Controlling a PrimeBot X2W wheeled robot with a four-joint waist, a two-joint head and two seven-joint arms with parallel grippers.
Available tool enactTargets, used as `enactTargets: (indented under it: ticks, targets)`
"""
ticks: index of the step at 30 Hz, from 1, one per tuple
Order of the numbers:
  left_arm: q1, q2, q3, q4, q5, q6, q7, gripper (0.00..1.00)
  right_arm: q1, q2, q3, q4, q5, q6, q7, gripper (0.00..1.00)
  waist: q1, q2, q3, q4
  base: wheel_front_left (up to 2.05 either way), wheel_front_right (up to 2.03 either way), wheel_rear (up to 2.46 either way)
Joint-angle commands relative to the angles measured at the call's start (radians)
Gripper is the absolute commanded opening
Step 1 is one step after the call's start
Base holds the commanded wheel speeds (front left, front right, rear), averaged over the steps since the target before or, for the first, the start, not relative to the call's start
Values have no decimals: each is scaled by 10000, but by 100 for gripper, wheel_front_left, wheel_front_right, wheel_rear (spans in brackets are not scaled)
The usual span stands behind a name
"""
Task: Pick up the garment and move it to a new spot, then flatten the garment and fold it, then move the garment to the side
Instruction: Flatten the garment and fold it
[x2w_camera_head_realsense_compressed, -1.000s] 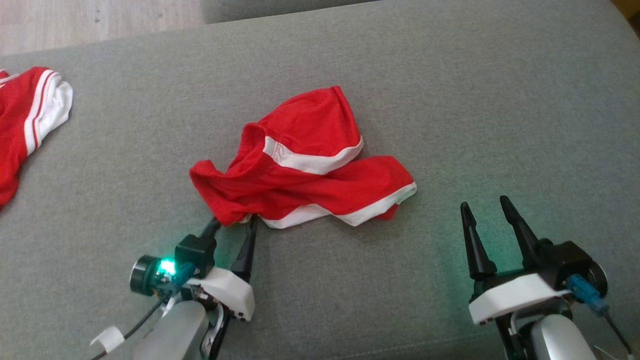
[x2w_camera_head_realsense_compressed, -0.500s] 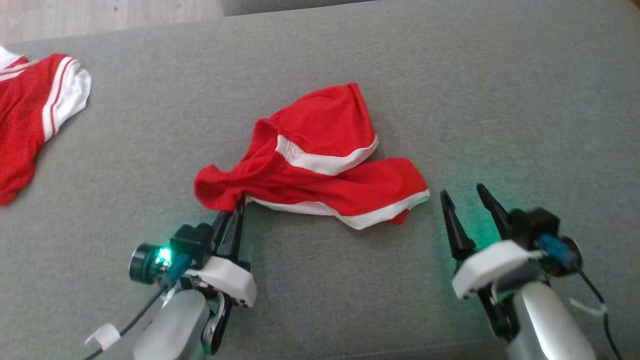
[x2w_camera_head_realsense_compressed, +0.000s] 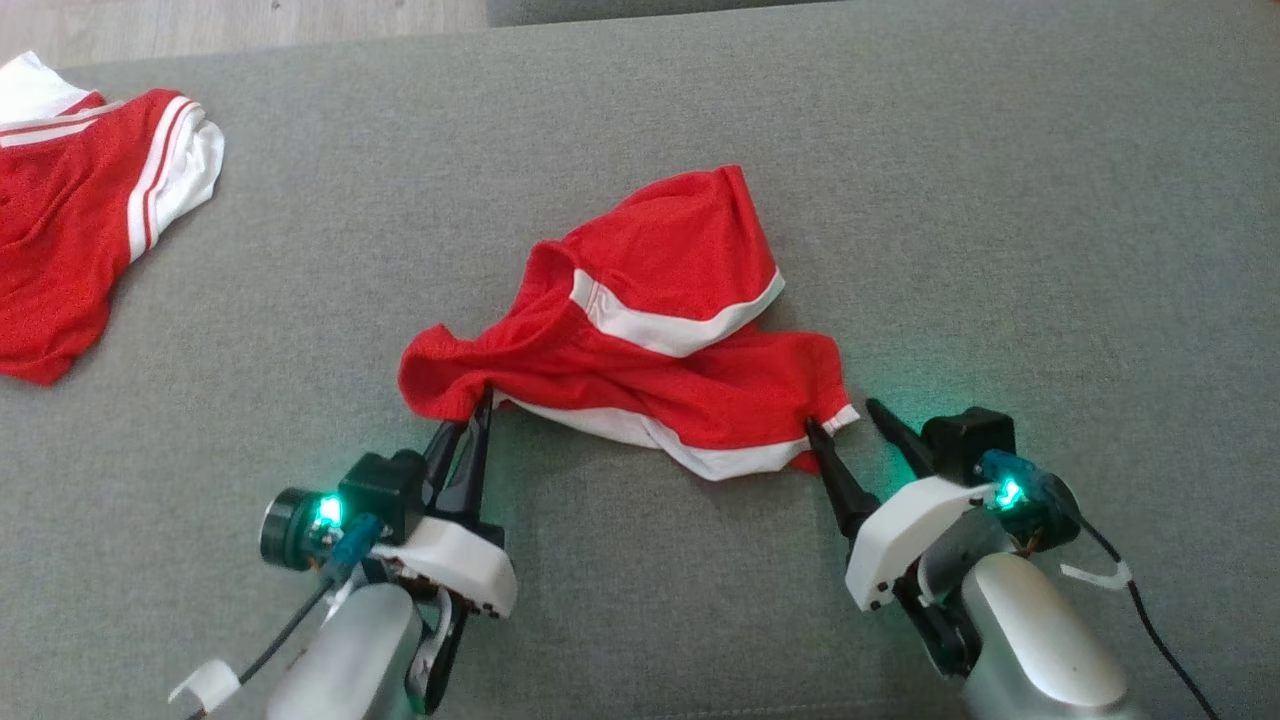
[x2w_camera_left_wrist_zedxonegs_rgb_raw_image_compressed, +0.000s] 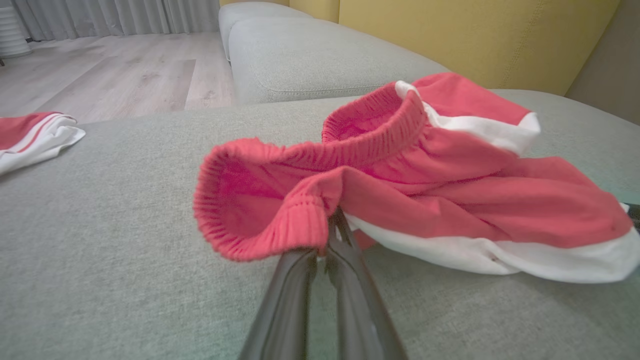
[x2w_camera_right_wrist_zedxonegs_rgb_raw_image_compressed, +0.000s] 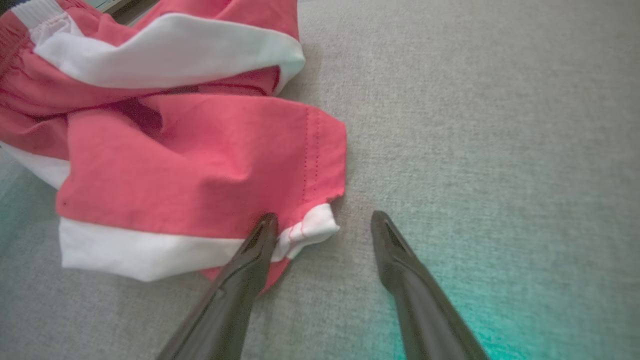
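The garment (x2w_camera_head_realsense_compressed: 640, 350) is a pair of red shorts with white trim, lying crumpled in the middle of the grey cushion (x2w_camera_head_realsense_compressed: 1000, 200). My left gripper (x2w_camera_head_realsense_compressed: 480, 402) is shut on the red ribbed waistband at the garment's near left end, and the left wrist view shows that band (x2w_camera_left_wrist_zedxonegs_rgb_raw_image_compressed: 280, 220) pinched between the dark fingers. My right gripper (x2w_camera_head_realsense_compressed: 842, 410) stands open at the garment's near right corner. In the right wrist view its left finger (x2w_camera_right_wrist_zedxonegs_rgb_raw_image_compressed: 250, 255) rests on the white hem (x2w_camera_right_wrist_zedxonegs_rgb_raw_image_compressed: 305, 232), and the right finger lies on bare cushion beside it.
A second red and white garment (x2w_camera_head_realsense_compressed: 90, 210) lies at the cushion's far left edge. Wooden floor (x2w_camera_left_wrist_zedxonegs_rgb_raw_image_compressed: 115, 75) and another grey cushion (x2w_camera_left_wrist_zedxonegs_rgb_raw_image_compressed: 310, 55) lie beyond, with a yellow backrest (x2w_camera_left_wrist_zedxonegs_rgb_raw_image_compressed: 450, 30) behind. Bare grey fabric stretches to the right of the shorts.
My left gripper has shut on the waistband. My right gripper has moved left and forward to the garment's right corner. The head camera has shifted, sliding the scene rightward.
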Motion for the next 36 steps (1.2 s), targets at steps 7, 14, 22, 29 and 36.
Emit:
enactTargets:
  ticks: [7, 14, 22, 29, 36]
  targets:
    - [52, 51, 536, -366, 123, -75, -123, 0, -26, -18, 458, -38, 83, 75, 218, 14, 0, 0, -194, -54, 0, 0, 0]
    - [174, 69, 550, -371, 22, -294, -117, 0, 238, -18, 322, -852, 785, 75, -8, 0, 0, 0, -587, -167, 0, 0, 0]
    - [180, 656, 642, -1610, -838, -1074, 1529, 0, 387, -65, -764, -2893, 883, 75, 245, 0, 0, 0, -1878, -257, 0, 0, 0]
    - [-126, 1900, 776, -4636, -1753, -1460, 4207, 0, 657, -405, -1500, -5391, 953, 75, 1143, 0, 0, 0, -2682, -151, 0, 0, 0]
    - [-915, 2820, 1323, -7758, -2727, -1445, 6282, 0, 623, -528, -2058, -7884, 1123, 75, 1930, 0, 0, 0, -3120, -113, 0, 0, 0]
